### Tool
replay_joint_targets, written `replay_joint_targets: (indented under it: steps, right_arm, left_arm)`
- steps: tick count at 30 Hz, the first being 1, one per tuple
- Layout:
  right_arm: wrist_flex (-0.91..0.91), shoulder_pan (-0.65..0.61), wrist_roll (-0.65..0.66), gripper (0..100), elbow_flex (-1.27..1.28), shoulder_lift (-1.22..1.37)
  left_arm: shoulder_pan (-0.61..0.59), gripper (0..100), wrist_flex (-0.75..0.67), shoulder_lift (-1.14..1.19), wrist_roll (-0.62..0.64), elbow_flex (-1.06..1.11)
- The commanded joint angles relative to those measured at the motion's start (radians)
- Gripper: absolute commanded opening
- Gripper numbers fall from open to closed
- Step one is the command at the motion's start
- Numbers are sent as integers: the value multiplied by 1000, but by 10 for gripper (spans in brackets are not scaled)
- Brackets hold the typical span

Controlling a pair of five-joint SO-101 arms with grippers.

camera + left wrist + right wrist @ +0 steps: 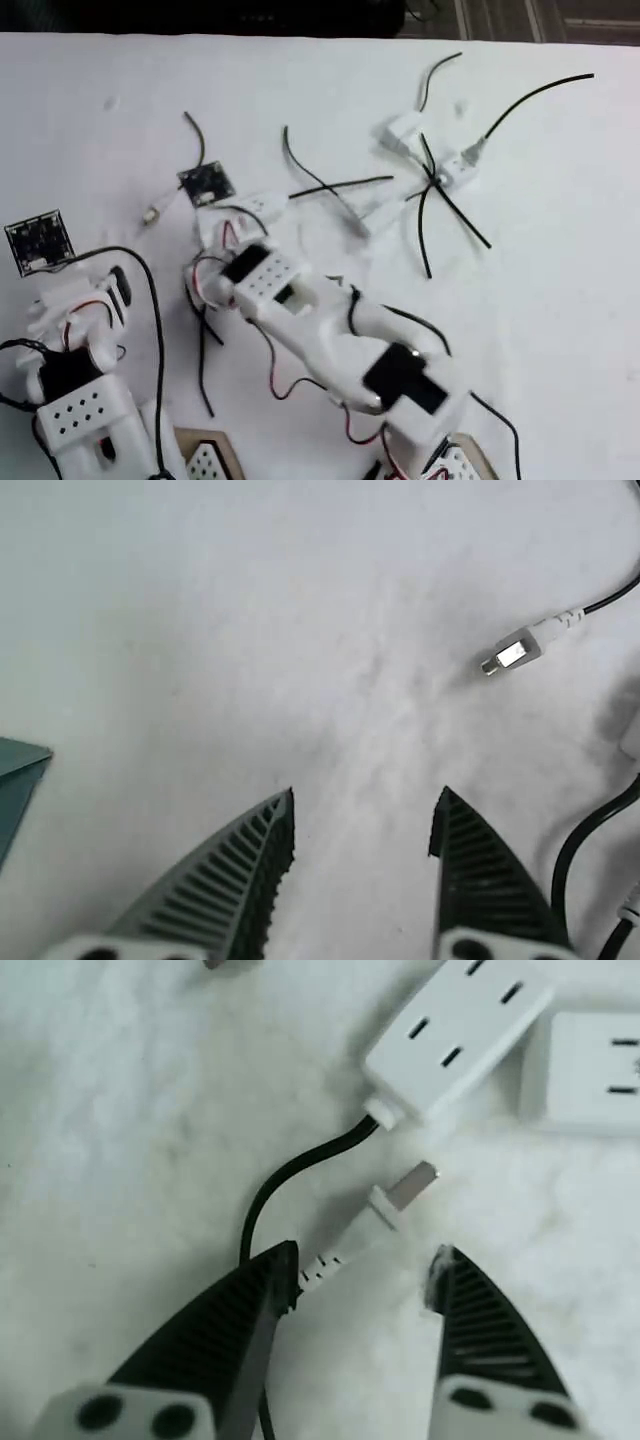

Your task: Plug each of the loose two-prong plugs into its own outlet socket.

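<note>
Our right fingers (250, 1300) stand wide apart and empty, a plug (400, 1192) lying slanted just past their tips, prongs toward a socket block (455, 1020). Closing here, we judge, might pinch its cord (325, 1258) and twist the prongs off the slots. Our left fingers (250, 855) gape empty too, another plug (512, 652) beyond them. The high view adds tangled cords (437, 180) farther off.
</note>
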Motion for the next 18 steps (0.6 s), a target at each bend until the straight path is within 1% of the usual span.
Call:
replay_joint_targets:
  steps: [1,2,5,6,8,9,11,18]
  right_arm:
    - [-16,-8,-6,191,-58,31]
    - [-13,-5,-3,169,-57,42]
    - [38,25,-3,36,-58,44]
    - [59,41,-3,8,-60,41]
    - [110,64,-2,36,-58,12]
    - [136,76,6,33,-57,-7]
    - [189,97,63,15,-55,-54]
    - [430,165,281,18,-54,-286]
  left_arm:
    - [-2,234,-18,-12,3,-41]
    - [-2,234,-18,-12,3,-41]
    - [-2,234,-18,-12,3,-41]
    - [-2,234,-18,-12,3,-41]
    - [-2,234,-17,-12,3,-41]
    - [-2,234,-17,-12,3,-41]
    - [-2,234,-17,-12,3,-41]
    - [-2,234,-15,-12,3,-41]
